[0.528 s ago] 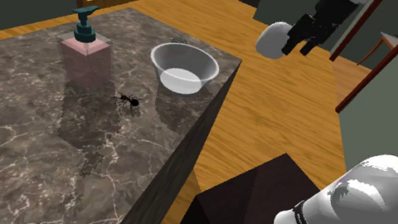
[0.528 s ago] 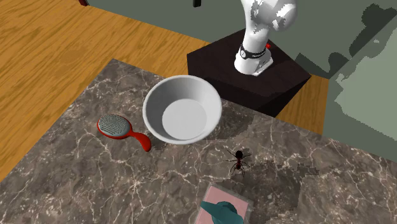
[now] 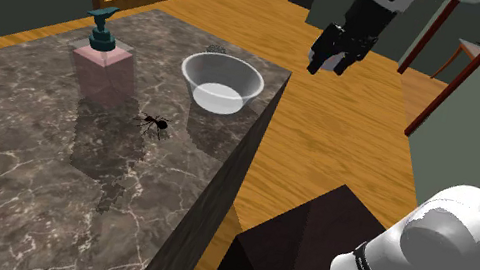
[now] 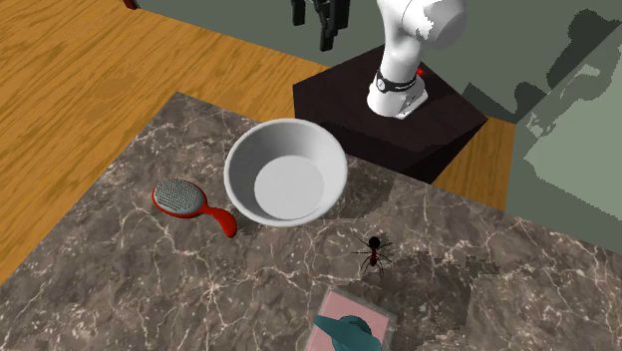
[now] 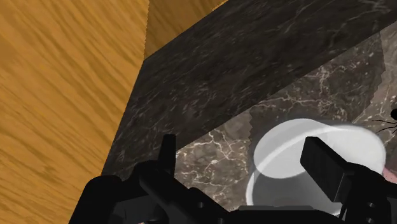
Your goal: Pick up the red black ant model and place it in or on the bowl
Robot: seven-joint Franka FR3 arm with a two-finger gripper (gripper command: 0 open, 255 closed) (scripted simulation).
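The ant model (image 3: 155, 124), black with a red body, lies on the dark marble counter (image 3: 10, 160), a short way from the white bowl (image 3: 221, 80) on the side away from the counter's end. In the second exterior view the ant (image 4: 373, 254) is below and right of the bowl (image 4: 286, 172). My gripper (image 3: 330, 62) hangs in the air over the wooden floor, beyond the counter's end, to the shoulder view's right of the bowl. Its fingers stand apart, open and empty (image 5: 245, 165). The wrist view looks down on the bowl (image 5: 286, 153), with the ant's legs (image 5: 389, 121) at the frame edge.
A pink soap dispenser (image 3: 101, 49) with a teal pump stands on the counter beyond the ant. A red hairbrush (image 4: 189, 202) lies beside the bowl. The counter drops off to wooden floor (image 3: 328, 144) between it and the dark stand (image 3: 326, 266).
The gripper has swung toward the counter, moving left in the shoulder view and coming into the top of the second exterior view. Ant, bowl and the rest have not moved.
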